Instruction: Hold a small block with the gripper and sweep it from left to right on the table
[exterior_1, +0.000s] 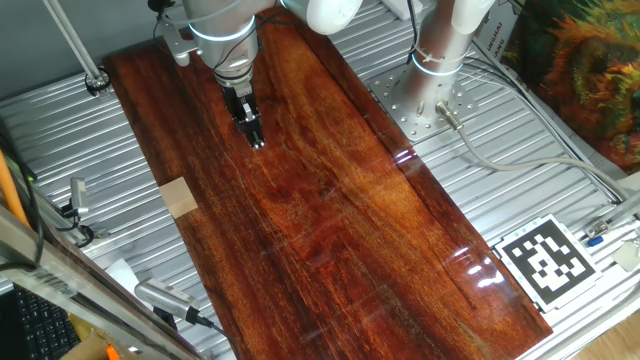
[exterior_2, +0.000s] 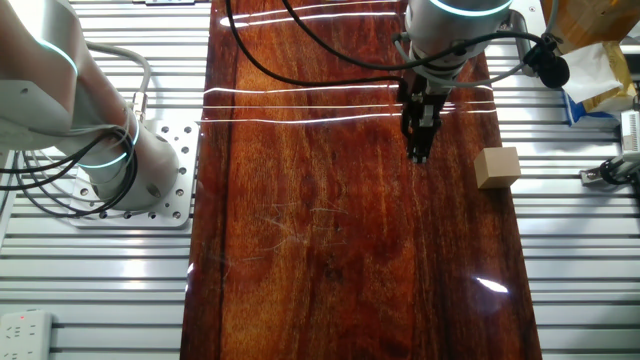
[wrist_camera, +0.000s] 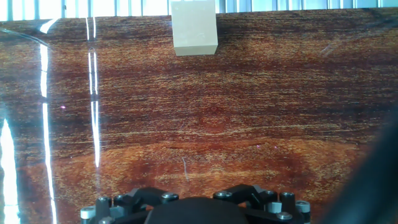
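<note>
One pale tan cube (exterior_1: 179, 197) sits alone; end effector (exterior_1: 257, 140) empty, opening unclear.

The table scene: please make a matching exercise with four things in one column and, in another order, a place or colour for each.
Things:
1. block
2. tool
3. table
4. marker tag

Descriptions:
A. glossy reddish-brown
B. black and white, on the ribbed metal
C. light tan, at the board's edge
D. black, over the board, apart from the cube

Pairs: 1-C, 2-D, 3-A, 4-B
</note>
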